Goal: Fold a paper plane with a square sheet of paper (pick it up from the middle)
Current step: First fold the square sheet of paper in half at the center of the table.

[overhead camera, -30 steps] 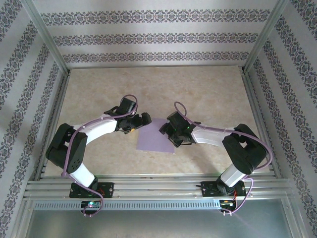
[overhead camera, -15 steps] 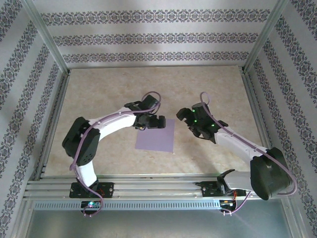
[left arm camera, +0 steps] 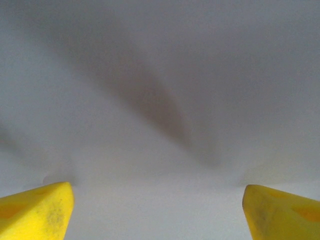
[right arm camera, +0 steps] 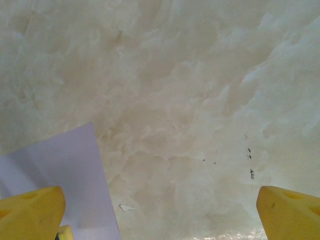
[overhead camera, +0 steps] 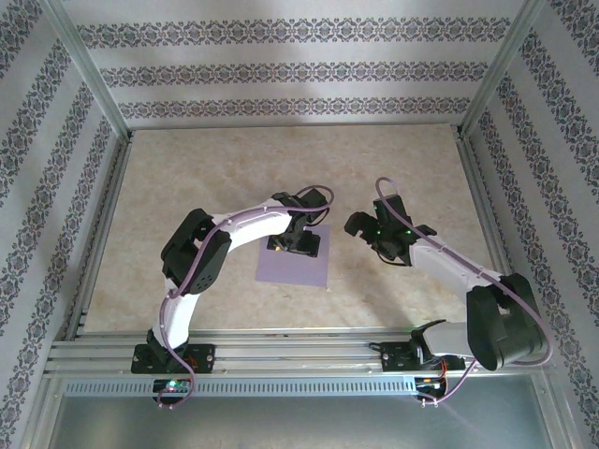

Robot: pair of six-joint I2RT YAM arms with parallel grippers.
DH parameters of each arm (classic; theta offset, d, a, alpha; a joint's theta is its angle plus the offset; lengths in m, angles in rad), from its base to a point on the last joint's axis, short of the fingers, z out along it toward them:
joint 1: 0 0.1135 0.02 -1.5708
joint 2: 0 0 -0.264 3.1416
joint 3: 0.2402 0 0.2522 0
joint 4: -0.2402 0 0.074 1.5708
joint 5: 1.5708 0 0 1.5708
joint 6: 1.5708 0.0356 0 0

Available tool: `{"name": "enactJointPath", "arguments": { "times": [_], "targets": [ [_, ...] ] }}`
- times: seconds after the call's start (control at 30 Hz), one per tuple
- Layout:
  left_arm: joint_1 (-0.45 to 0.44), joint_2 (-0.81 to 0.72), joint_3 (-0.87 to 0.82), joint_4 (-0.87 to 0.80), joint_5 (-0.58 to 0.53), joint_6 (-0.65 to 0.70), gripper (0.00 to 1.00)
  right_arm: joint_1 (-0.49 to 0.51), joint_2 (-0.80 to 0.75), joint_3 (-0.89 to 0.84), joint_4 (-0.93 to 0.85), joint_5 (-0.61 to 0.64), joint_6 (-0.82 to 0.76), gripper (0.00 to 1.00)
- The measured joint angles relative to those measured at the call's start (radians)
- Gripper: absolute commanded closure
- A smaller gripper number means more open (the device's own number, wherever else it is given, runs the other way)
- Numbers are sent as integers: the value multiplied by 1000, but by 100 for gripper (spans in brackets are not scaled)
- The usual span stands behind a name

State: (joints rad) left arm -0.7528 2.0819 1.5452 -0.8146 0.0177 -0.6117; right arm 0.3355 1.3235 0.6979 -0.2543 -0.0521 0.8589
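One square sheet of paper [overhead camera: 292, 269] lies on the counter [overhead camera: 187, 178] — left tool [overhead camera: 299, 245] spread wide over it, right tool [overhead camera: 359, 225] spread, empty, alongside.

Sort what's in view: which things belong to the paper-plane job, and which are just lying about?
Belongs to the job:
- sheet of paper, not yet folded
- left pincer, open over the sheet
- right pincer, open beside the sheet

Just lying about:
- small white scrap on the table
- dark specks
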Motion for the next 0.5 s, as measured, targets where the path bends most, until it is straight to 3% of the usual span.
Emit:
{"name": "enactJointPath", "arguments": {
  "times": [0.5],
  "targets": [
    [0, 18, -7, 0, 0, -51, 28, 0, 28, 0, 4, -32, -2, 2]
  ]
}}
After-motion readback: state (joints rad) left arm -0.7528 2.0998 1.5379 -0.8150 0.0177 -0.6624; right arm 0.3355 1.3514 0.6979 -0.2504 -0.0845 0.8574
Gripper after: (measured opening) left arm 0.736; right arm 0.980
